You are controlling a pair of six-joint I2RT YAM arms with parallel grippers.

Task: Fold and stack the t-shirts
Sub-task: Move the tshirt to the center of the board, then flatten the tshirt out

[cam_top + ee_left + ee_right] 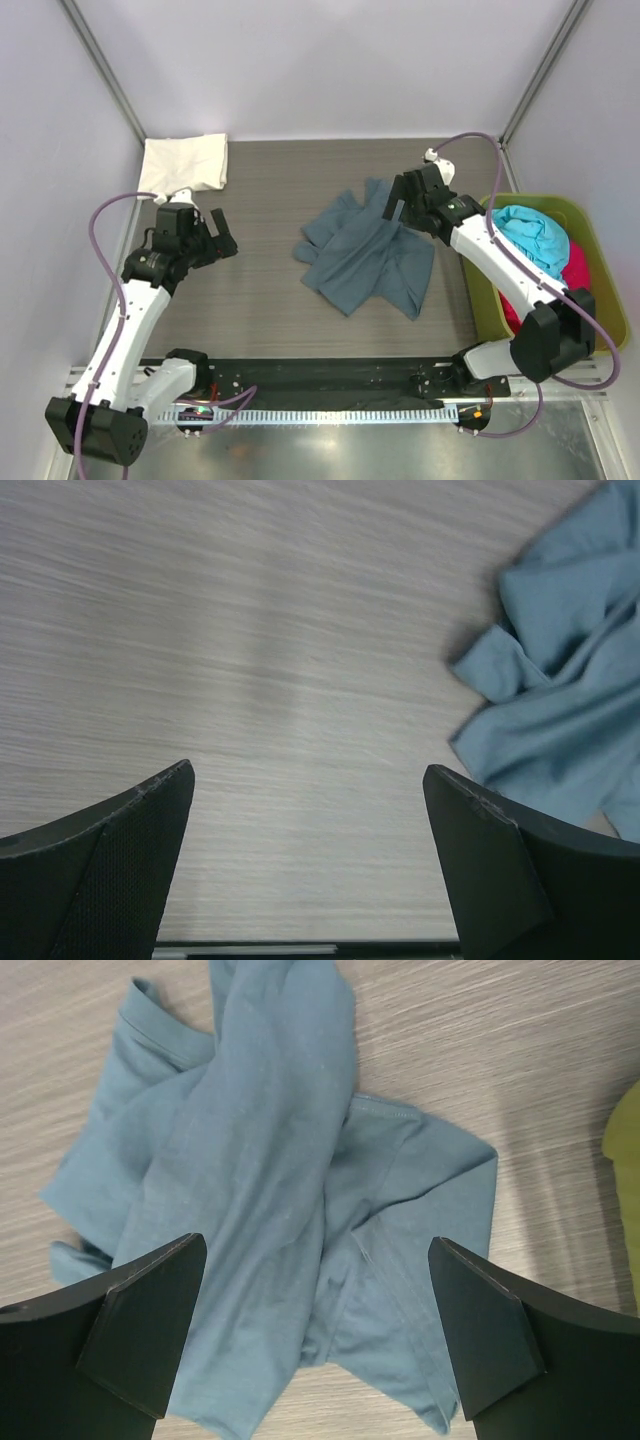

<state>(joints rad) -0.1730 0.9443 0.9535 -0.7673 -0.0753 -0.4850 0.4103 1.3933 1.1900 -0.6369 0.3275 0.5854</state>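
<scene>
A slate-blue t-shirt [366,254] lies crumpled in the middle of the table. My right gripper [394,205] hangs open well above its far right corner; in the right wrist view the shirt [270,1190] lies loose between and below the fingers, which hold nothing. A cream-white t-shirt [186,163] sits folded at the back left. My left gripper [222,232] stands open over bare table just in front of it, well left of the blue shirt [570,680]. A turquoise t-shirt [532,237] and a pink-red one [580,268] lie in the bin.
An olive-green bin [590,300] stands at the right edge, beside my right arm. White walls close the table at the back and both sides. A black rail [330,375] runs along the near edge.
</scene>
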